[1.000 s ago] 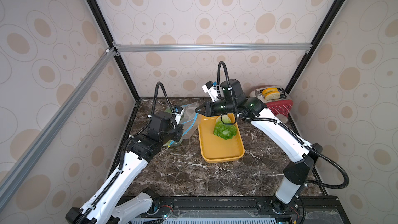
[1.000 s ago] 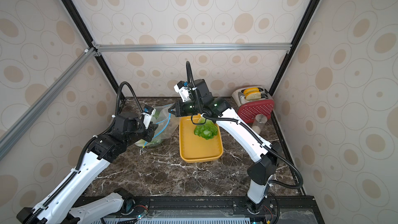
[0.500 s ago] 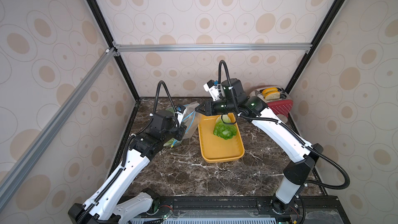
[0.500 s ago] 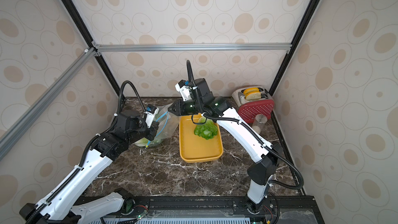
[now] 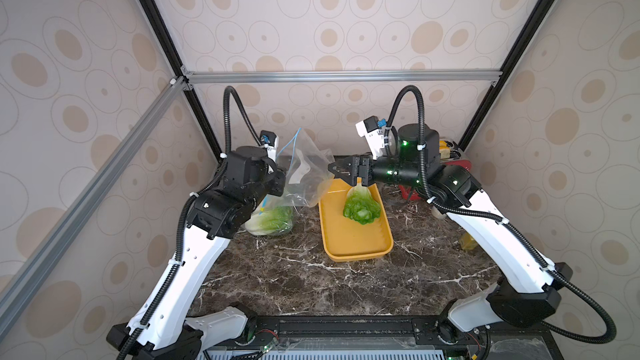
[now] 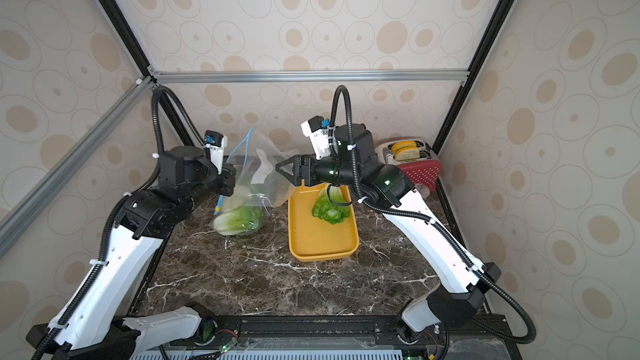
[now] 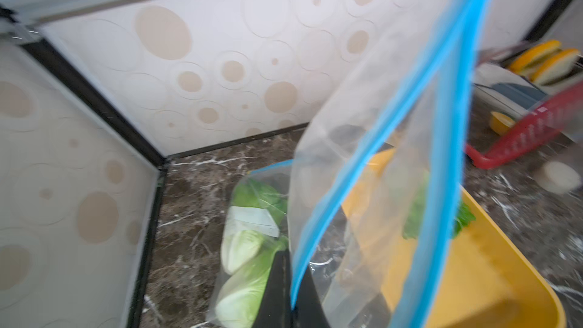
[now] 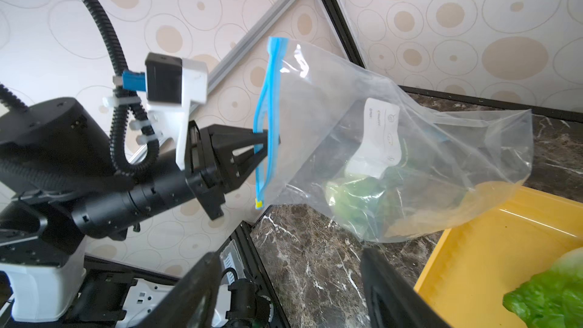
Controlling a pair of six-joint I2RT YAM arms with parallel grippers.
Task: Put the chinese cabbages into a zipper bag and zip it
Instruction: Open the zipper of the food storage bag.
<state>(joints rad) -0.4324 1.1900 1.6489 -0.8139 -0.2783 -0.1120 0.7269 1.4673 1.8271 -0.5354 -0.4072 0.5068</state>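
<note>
Left gripper [image 8: 267, 140]: you have it clamped on the blue zip edge of the zipper bag [image 5: 306, 167], far left | right gripper [image 8: 290, 291]: jaws apart, empty, just beside the bag | two cabbages [image 5: 273, 219]: inside bag, low at table [image 5: 311, 289] | third cabbage [image 5: 362, 206]: on yellow tray [image 5: 353, 247], centre.

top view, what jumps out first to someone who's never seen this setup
The clear zipper bag held up at the back left, pinched at its blue zip strip by the left claw, two cabbages sagging in its bottom. Then the bright yellow tray at centre with one leafy cabbage, the right claw open over its far end.
</note>
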